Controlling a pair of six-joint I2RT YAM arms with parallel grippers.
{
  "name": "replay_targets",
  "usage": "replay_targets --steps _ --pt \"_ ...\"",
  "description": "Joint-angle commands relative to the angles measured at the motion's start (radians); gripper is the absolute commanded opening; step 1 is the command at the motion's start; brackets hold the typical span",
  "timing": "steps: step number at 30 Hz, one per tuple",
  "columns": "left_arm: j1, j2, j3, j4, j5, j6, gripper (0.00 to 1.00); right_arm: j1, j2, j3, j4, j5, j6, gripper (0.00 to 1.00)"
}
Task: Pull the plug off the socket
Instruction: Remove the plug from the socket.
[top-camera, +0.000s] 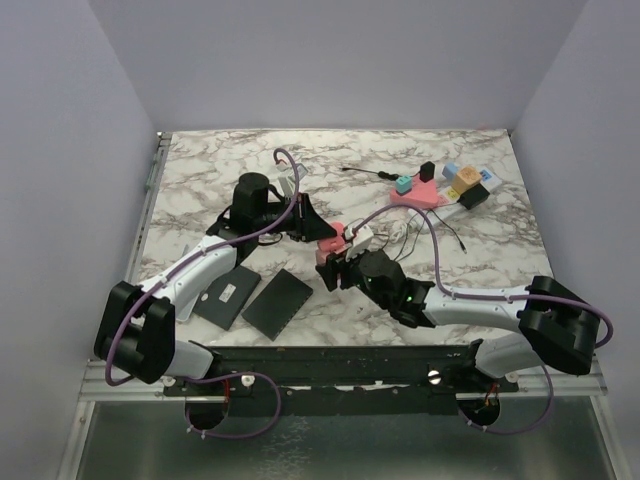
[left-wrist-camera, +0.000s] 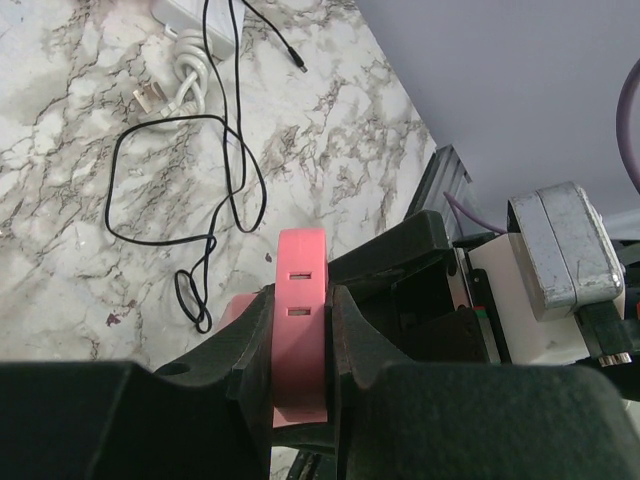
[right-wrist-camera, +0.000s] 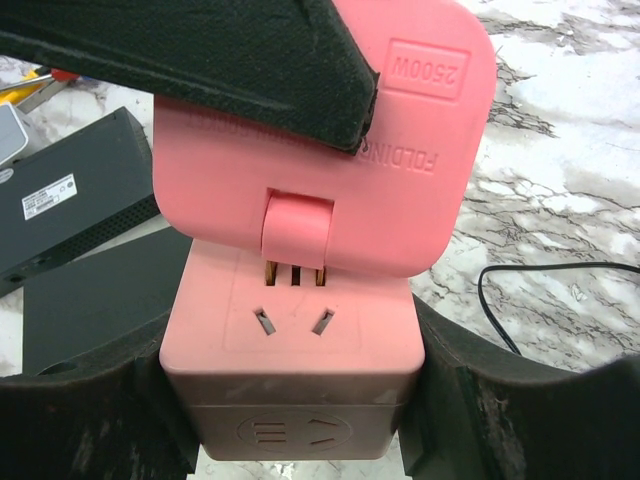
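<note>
Cables (left-wrist-camera: 188, 80) trail beside pink plug (left-wrist-camera: 300, 320) clamped in left fingers (left-wrist-camera: 235, 355); right fingers (right-wrist-camera: 500, 410) grip pink socket cube (right-wrist-camera: 295, 345), black pads (top-camera: 275, 300) near.

Landmark: pink cube socket (right-wrist-camera: 290, 330). Right wrist view: its flanks lie behind the pads of the right gripper (right-wrist-camera: 295, 410), and its base ends just above the lower edge. Above it, the flat pink plug (right-wrist-camera: 400, 180) loses a corner and part of its print beneath a finger (right-wrist-camera: 250, 60) of the left gripper (left-wrist-camera: 300, 330); pin depth cannot be told. Left wrist view: the plug's lower end is buried between the fingers. Top view: the joint is too small to resolve.
</note>
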Motion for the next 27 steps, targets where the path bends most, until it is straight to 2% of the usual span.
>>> replay_targets --steps 1,16,27 --pt "0.067 0.03 0.011 -0.038 -0.12 0.055 0.0 0.007 -0.044 -0.026 0.059 0.014 -0.044 0.01" --pt "0.104 0.037 0.003 -0.039 -0.136 0.027 0.0 0.017 -0.03 -0.022 0.056 0.049 -0.066 0.01" --pt "0.111 0.027 -0.015 0.027 -0.101 -0.002 0.0 0.017 -0.007 -0.023 0.051 0.07 -0.048 0.01"
